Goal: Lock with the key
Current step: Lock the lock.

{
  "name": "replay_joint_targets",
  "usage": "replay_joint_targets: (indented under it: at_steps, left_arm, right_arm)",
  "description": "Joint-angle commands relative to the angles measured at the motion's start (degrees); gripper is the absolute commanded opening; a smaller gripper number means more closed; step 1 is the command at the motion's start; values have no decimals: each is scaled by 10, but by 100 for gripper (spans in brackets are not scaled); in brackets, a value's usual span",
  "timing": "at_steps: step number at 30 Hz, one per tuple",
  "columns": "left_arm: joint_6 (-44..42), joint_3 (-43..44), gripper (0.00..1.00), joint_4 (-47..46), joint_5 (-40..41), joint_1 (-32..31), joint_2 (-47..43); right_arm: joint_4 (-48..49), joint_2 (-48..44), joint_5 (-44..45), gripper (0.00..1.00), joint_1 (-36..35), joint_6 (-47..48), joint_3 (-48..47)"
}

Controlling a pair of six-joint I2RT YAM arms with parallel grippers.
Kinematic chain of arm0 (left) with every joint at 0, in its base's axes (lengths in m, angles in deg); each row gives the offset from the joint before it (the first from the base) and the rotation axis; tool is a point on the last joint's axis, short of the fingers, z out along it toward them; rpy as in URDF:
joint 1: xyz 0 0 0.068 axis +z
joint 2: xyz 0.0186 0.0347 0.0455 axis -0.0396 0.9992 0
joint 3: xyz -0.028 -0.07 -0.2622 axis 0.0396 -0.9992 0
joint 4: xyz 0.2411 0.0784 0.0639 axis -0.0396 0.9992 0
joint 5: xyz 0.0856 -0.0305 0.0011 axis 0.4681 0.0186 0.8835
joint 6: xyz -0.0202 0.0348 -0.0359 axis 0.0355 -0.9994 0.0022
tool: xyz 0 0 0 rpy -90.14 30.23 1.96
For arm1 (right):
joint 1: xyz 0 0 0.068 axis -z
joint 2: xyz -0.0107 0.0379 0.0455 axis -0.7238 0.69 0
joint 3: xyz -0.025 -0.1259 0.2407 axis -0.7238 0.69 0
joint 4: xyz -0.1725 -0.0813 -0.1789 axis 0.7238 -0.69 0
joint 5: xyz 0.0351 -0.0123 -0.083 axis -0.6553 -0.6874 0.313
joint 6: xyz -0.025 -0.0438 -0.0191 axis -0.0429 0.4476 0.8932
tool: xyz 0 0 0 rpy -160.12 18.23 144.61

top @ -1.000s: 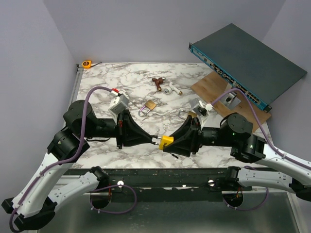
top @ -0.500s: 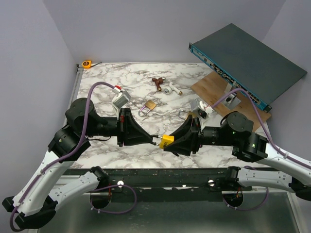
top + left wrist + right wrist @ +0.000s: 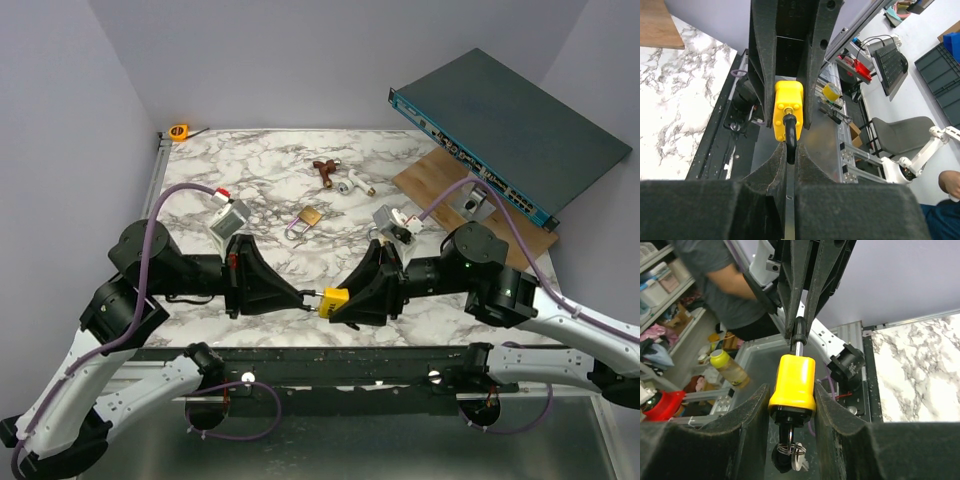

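Note:
A small yellow-and-black padlock (image 3: 335, 300) hangs in the air over the table's front edge, between my two grippers. My right gripper (image 3: 791, 390) is shut on its yellow body (image 3: 792, 382). The key (image 3: 790, 452) sticks out of the padlock's black underside, with a ring and a second silvery key dangling from it. My left gripper (image 3: 788, 152) is shut on the black-sleeved shackle (image 3: 790, 137). From the left wrist the yellow body (image 3: 788, 107) shows between the right gripper's fingers. A bare silvery stretch of shackle (image 3: 798, 347) shows above the body.
A brass padlock (image 3: 311, 216) lies mid-table, with small brown and white parts (image 3: 338, 178) behind it. A wooden board (image 3: 440, 180) and a dark network switch (image 3: 505, 140) fill the back right. A yellow tape measure (image 3: 178, 131) sits in the back left corner.
Both arms have shifted left and toward the front edge, carrying the padlock slightly that way. Both grips are unchanged.

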Motion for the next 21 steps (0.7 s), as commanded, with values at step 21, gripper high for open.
replay_joint_targets:
  at_steps: [21]
  left_arm:
    - [25, 22, 0, 46, 176, -14, -59]
  right_arm:
    - [68, 142, 57, 1, 10, -24, -123]
